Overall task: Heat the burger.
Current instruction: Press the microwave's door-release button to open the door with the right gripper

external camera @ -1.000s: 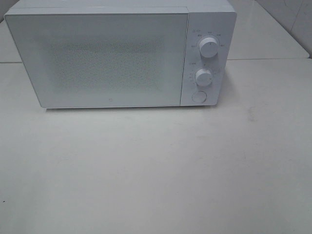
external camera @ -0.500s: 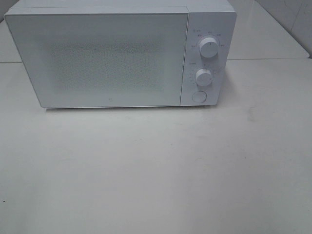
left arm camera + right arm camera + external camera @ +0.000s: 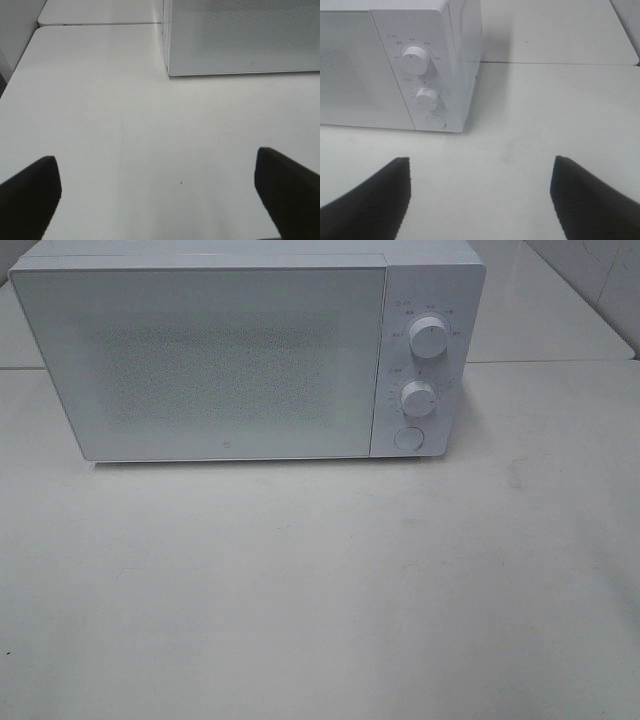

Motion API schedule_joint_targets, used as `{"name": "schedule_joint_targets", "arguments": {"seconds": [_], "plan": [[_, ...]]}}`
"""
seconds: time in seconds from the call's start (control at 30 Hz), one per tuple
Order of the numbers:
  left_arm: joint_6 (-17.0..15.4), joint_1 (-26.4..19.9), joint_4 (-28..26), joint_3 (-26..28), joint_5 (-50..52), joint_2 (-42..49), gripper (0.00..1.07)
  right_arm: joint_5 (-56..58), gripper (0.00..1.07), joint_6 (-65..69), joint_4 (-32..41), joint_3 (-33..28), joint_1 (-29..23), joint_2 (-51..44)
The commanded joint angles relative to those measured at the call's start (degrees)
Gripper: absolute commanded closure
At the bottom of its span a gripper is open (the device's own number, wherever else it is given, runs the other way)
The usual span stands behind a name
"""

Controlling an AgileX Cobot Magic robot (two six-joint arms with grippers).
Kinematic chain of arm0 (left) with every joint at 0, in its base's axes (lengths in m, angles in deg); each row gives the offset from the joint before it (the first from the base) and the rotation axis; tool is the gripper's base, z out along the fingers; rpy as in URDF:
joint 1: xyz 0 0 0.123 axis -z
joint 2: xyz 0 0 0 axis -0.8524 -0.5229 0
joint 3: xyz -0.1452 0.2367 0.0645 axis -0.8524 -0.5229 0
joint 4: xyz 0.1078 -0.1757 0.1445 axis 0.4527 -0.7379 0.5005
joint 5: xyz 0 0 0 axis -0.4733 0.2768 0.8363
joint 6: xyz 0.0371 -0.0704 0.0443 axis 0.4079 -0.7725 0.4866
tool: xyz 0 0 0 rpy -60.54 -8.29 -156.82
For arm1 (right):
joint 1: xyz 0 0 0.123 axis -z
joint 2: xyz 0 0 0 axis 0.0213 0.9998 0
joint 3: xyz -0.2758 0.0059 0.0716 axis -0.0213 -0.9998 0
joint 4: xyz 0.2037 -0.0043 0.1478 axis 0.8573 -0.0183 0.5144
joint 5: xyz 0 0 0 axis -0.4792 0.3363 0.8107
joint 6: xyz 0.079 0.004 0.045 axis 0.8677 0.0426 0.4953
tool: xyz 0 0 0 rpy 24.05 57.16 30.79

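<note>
The burger is out of view. A white microwave (image 3: 200, 350) with its door shut stands at the back of the white table (image 3: 320, 590); it also shows as a door corner (image 3: 240, 40) in the left wrist view and from its control side (image 3: 420, 65) in the right wrist view. Two knobs and a round button (image 3: 408, 438) sit on its right panel. My left gripper (image 3: 157, 200) is open over bare table in front of the microwave's left corner. My right gripper (image 3: 480, 200) is open, empty, in front of the control panel. Neither arm shows in the high view.
A second white table (image 3: 555, 30) adjoins behind and to the right of the microwave, with a seam between the two. A tiled wall (image 3: 600, 280) stands at the far right. A small dark speck (image 3: 181, 182) lies on the tabletop.
</note>
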Motion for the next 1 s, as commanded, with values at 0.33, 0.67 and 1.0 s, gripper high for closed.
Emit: {"name": "schedule_joint_targets", "arguments": {"seconds": [0.33, 0.67, 1.0], "plan": [[-0.5, -0.1, -0.3, -0.2, 0.2, 1.1, 0.06, -19.1, 0.32, 1.7, 0.0, 0.6, 0.5, 15.9], [-0.5, -0.1, -0.3, -0.2, 0.2, 1.1, 0.06, -34.3, 0.32, 1.7, 0.1, 0.0, 0.4, 26.3], [-0.5, -0.1, -0.3, -0.2, 0.2, 1.1, 0.06, -68.5, 0.32, 1.5, 0.3, -10.4, 0.2, 40.7]]}}
